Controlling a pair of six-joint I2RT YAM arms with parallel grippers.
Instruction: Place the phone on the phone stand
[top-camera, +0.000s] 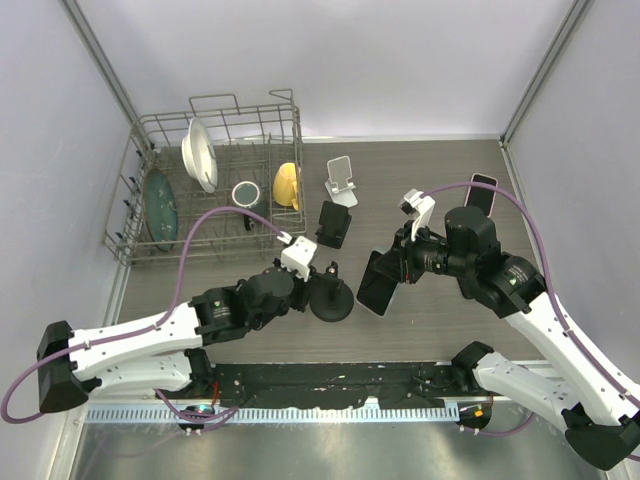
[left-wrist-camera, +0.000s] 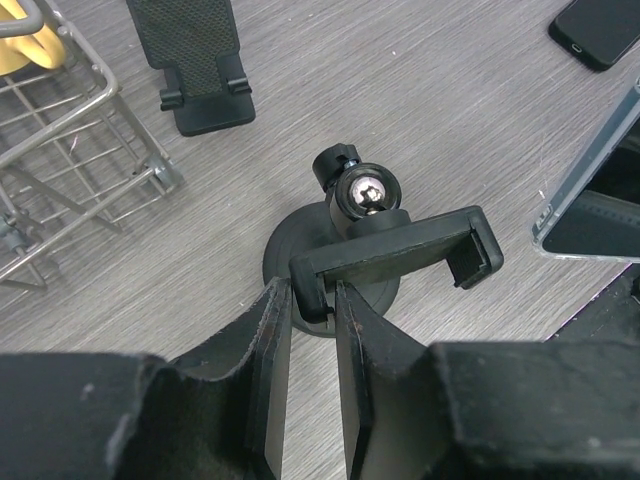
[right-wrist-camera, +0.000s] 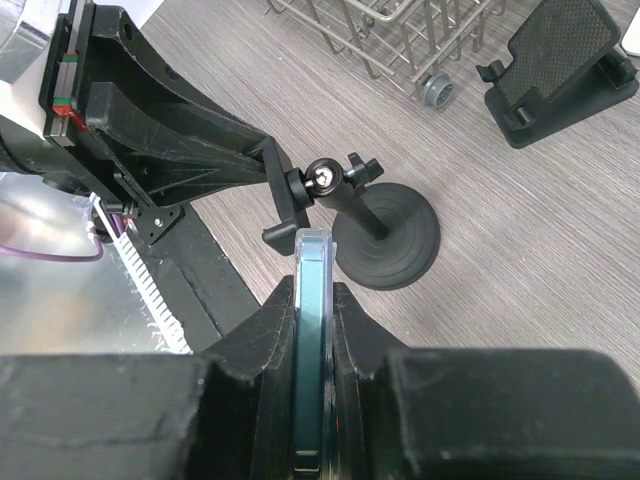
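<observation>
My left end effector (left-wrist-camera: 312, 300) pinches the phone stand (left-wrist-camera: 400, 245) to steady it, I judge; at its three o'clock, my right end effector (right-wrist-camera: 312, 305) grips the phone (right-wrist-camera: 310, 255) edge-on, ready for slotting in.

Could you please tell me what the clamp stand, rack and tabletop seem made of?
Clamp stand: probably matte black plastic, dull and moulded, with a shiny metal screw. Rack: metal wire, thin grey rods with glints. Tabletop: likely laminate, flat grey wood-grain print.
</observation>
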